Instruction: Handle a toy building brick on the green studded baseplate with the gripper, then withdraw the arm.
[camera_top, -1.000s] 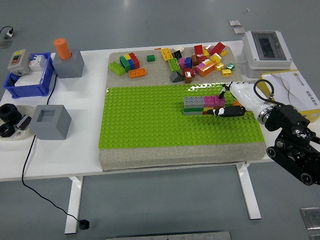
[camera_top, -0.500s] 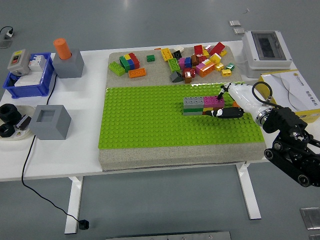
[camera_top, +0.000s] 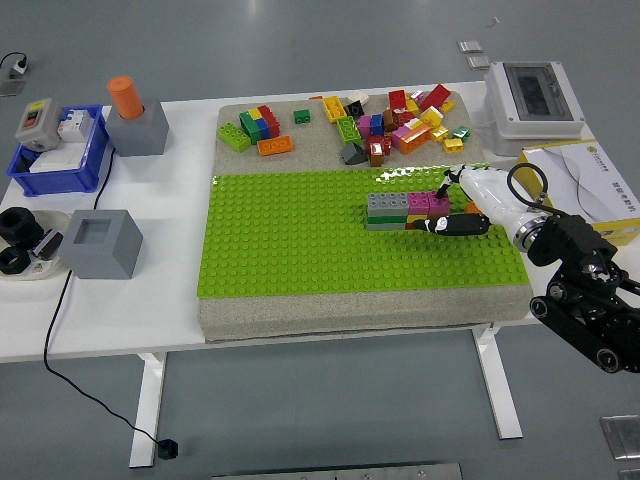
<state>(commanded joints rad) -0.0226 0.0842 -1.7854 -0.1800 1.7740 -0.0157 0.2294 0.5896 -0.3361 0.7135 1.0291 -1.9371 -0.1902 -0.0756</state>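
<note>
Left side of desk (camera_top: 150, 300): blue bin (camera_top: 55, 165), two grey blocks (camera_top: 100, 243), one topped with an orange cylinder (camera_top: 126, 96). Centre: green baseplate (camera_top: 300, 235) on a beige mat, loose brick pile (camera_top: 390, 120) behind it. Right: grey, magenta and green brick stack (camera_top: 405, 210) on baseplate; right hand (camera_top: 462, 205) white, fingertips touching stack's right end, pinching the magenta brick (camera_top: 430, 203).

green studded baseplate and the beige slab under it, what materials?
Green studded baseplate: looks like moulded hard plastic with a slight gloss, going by its regular studs and sheen near the far edge. Beige slab: matte, speckled, soft-edged, possibly foam or felt-like mat; cannot tell for sure.
</note>
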